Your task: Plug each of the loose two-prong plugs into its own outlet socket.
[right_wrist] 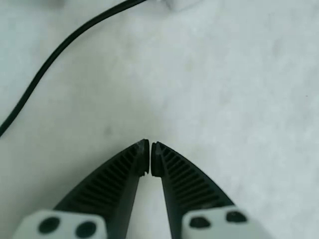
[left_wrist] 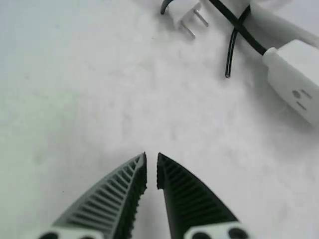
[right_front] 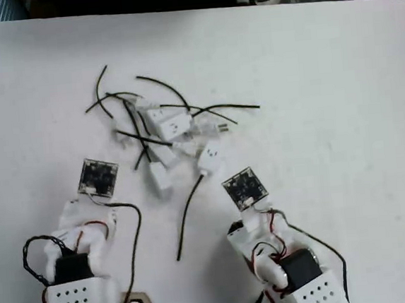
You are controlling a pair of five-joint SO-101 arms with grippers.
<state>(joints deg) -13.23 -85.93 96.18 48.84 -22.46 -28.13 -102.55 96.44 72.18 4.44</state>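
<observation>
Jaws on both arms sit pinched nearly shut on nothing: left gripper (left_wrist: 151,160) and right gripper (right_wrist: 149,149) hover low over the matte white table (right_front: 338,76), apparently parked short of the work. Farther out, a two-prong plug (left_wrist: 187,15) with bare metal pins lies near a smooth, blocky outlet socket (left_wrist: 296,79), unplugged, among thin black cords (right_wrist: 60,47).

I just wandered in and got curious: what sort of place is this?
Probably a robotics lab or hobby workbench: a left robot arm and a right robot arm at a plain white table, with a tangle of plugs, sockets and black wires laid out before them.
</observation>
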